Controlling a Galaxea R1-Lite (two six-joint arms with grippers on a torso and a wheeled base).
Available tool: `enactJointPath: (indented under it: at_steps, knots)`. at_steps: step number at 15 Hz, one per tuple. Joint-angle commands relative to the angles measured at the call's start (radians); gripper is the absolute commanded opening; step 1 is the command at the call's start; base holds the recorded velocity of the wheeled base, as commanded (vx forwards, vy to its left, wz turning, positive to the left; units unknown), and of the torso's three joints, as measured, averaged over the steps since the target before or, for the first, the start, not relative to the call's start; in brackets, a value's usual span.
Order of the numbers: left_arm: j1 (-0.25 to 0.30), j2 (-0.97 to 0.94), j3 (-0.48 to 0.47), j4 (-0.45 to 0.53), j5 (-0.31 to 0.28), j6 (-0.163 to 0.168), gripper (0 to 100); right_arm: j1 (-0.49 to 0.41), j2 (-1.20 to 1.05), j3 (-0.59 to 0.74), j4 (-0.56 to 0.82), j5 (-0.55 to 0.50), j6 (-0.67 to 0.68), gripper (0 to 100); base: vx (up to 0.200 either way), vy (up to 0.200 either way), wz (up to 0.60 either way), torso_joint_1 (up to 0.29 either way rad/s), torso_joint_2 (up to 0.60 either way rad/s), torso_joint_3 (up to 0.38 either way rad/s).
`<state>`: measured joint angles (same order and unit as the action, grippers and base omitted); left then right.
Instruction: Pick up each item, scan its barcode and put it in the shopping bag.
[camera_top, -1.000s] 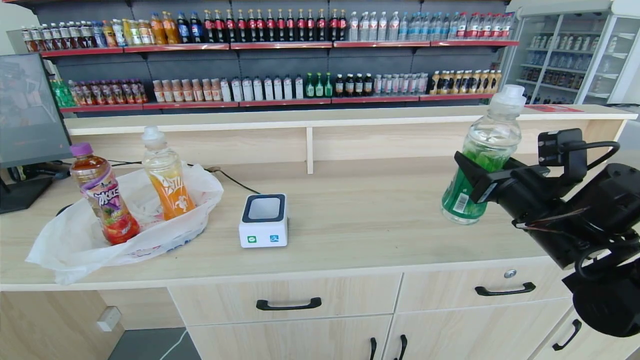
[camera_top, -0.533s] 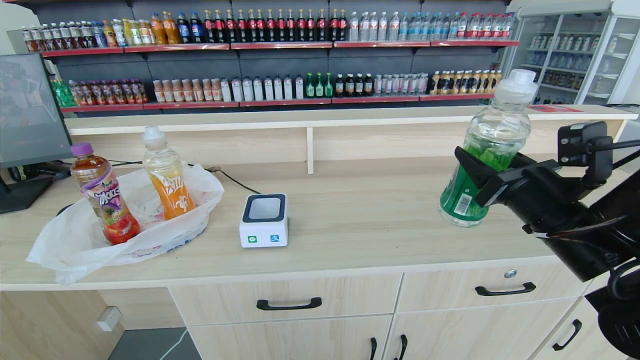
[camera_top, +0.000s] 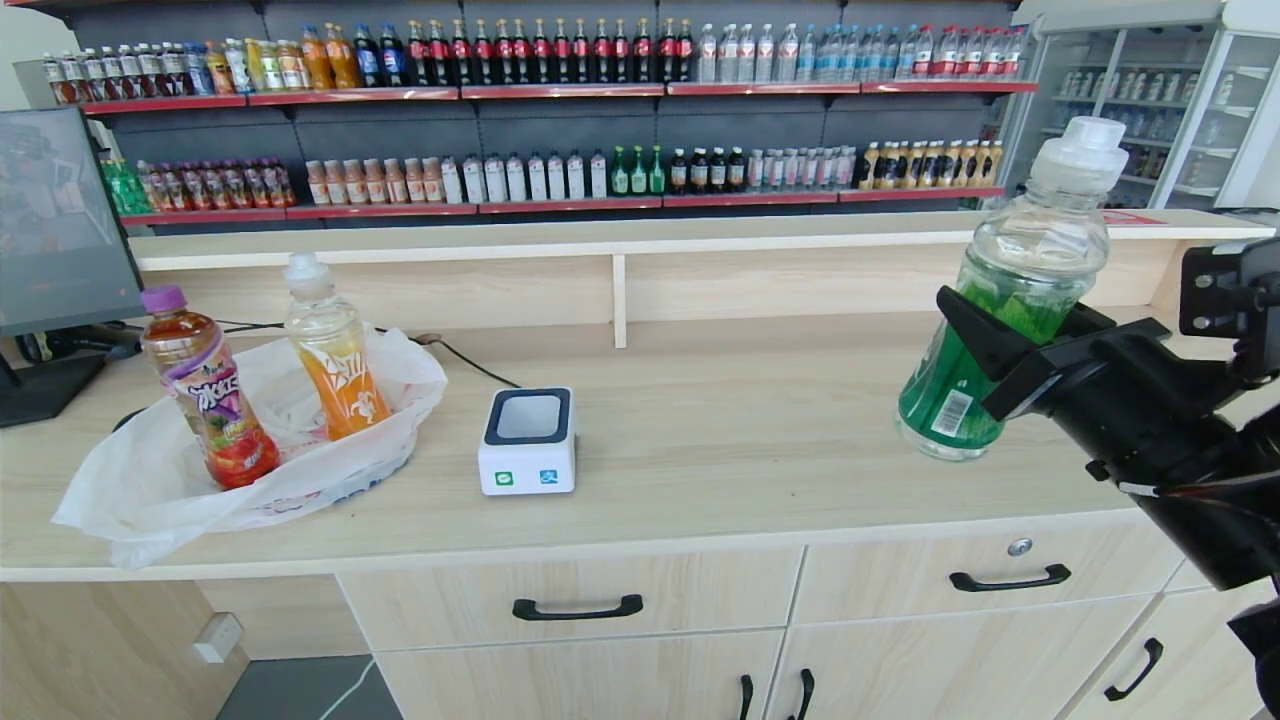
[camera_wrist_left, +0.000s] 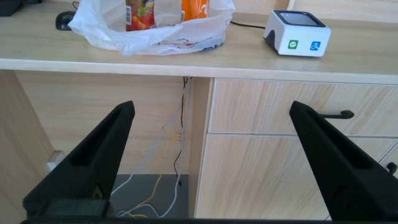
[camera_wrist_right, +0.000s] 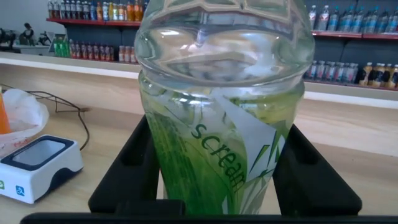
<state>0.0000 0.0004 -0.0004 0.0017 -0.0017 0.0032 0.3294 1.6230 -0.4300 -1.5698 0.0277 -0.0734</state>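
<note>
Over the surface (camera_top: 700, 430) at right, your R tool (camera_top: 1010, 335) clamps the tilted green bottle (camera_top: 1030, 250); L tool (camera_wrist_left: 211, 107) gapes wide, low by drawers (camera_wrist_left: 273, 115).

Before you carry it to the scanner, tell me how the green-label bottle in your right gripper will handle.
The green-label bottle seems filled with clear liquid, so it is probably heavy for its size. The right gripper clamps its smooth label wrap and holds it tilted, so it might slip or twist. Tall and narrow, it would likely tip if set down carelessly.
</note>
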Motion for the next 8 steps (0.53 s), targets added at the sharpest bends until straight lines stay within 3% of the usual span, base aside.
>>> enactJointPath:
  at_steps: [1, 8]
  knots:
    - [0.0, 0.0, 0.0, 0.0, 0.0, 0.0, 100, 0.039, -0.02, 0.02, -0.001, 0.001, 0.0, 0, 0.0, 0.0, 0.0, 0.0, 0.0, 0.0]
    - [0.002, 0.0, 0.0, 0.0, 0.0, 0.0, 100, 0.2, -0.018, 0.042, -0.001, 0.001, 0.0, 0, 0.0, 0.0, 0.0, 0.0, 0.0, 0.0]
